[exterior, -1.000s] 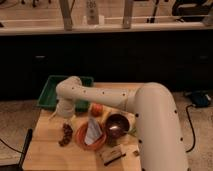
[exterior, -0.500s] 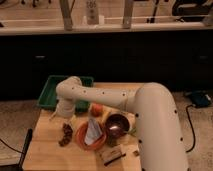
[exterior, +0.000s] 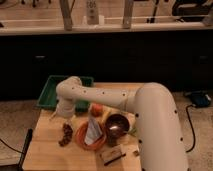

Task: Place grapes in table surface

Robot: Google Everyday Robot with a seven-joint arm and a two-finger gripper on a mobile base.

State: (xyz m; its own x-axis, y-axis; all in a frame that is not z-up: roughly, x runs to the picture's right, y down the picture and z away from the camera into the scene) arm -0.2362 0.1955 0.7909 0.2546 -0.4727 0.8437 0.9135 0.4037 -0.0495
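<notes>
End effector (exterior: 60,115) low beside the green tray (exterior: 47,98), open and gripping nothing, grapes (exterior: 66,134) on my worktop (exterior: 42,150) below it, orange plate (exterior: 80,137) holding a pale packet (exterior: 92,131)

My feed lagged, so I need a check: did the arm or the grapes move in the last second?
Nothing has visibly changed. The gripper is where it was, low over the left part of the table surface, just above the grapes. The grapes lie in the same spot on the wood, left of the orange plate. The green tray has not moved either.
</notes>
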